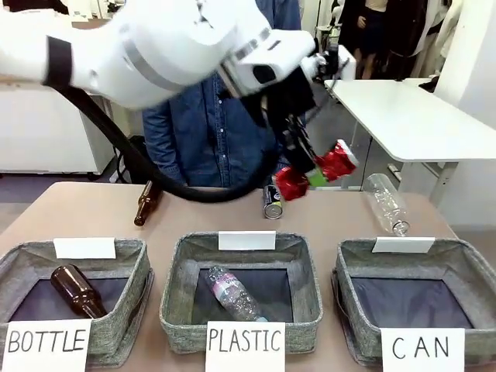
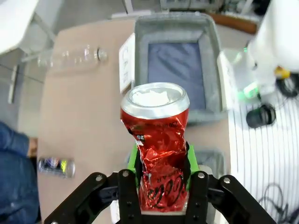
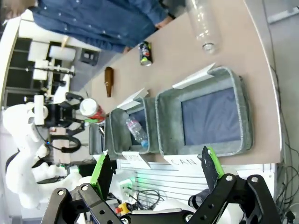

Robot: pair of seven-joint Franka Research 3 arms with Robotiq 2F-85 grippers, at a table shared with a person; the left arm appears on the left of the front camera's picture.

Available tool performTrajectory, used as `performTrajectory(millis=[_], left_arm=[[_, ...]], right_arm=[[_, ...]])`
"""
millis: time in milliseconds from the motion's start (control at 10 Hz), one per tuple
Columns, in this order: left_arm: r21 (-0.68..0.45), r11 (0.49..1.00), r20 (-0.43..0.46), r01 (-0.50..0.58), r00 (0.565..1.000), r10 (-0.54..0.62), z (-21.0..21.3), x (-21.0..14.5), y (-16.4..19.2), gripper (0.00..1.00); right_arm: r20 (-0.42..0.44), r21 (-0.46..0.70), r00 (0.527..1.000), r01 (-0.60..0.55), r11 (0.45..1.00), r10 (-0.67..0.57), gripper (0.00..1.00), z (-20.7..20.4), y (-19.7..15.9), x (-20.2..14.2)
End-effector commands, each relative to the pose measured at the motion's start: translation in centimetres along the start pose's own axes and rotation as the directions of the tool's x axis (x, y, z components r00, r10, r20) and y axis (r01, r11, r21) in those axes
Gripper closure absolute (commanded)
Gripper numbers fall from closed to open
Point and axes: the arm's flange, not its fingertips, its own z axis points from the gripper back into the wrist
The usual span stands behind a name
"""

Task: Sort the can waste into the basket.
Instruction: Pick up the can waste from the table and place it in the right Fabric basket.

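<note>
Dark can (image 1: 272, 201) print unreadable; CAN basket (image 1: 350, 271) clipped at edge.

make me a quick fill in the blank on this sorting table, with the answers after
The left gripper is shut on a crushed can coloured ____.
The dark can stands on the ____.
The basket signed CAN holds ____.
The right gripper is ____.
Missing words: red; table; nothing; open.
</note>
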Motion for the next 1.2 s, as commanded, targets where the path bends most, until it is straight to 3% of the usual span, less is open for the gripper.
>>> performTrajectory(millis=[0, 200, 500, 600, 700, 1100], left_arm=[[-0.005, 1.000, 0.082, -0.021, 0.996, 0.021, -7.3, 4.6, 0.7, 0.57], [0.010, 1.000, 0.094, -0.009, 0.996, 0.008, -11.9, 7.4, -0.3, 0.57], [0.053, 0.999, 0.058, 0.010, 0.998, -0.013, -14.7, 8.1, -0.4, 0.57], [0.045, 0.999, 0.054, 0.007, 0.998, -0.009, -14.8, 8.2, -0.5, 0.20], [0.031, 0.999, 0.045, 0.019, 0.999, -0.020, -14.9, 8.5, -0.4, 0.00], [0.022, 0.999, 0.032, 0.027, 0.999, -0.028, -15.9, 9.3, 0.0, 0.00]], right_arm=[[0.009, 0.007, 1.000, -0.008, 1.000, 0.008, 0.00, 0.7, 0.1, -0.4], [0.009, 0.007, 1.000, -0.008, 1.000, 0.008, 0.00, 0.7, 0.1, -0.4], [0.009, 0.007, 1.000, -0.008, 1.000, 0.008, 0.00, 0.7, 0.1, -0.4], [0.009, 0.007, 1.000, -0.008, 1.000, 0.008, 0.00, 0.7, 0.1, -0.4], [0.009, 0.007, 1.000, -0.008, 1.000, 0.008, 0.00, 0.7, 0.1, -0.4], [0.009, 0.007, 1.000, -0.008, 1.000, 0.008, 0.00, 0.7, 0.1, -0.4]])
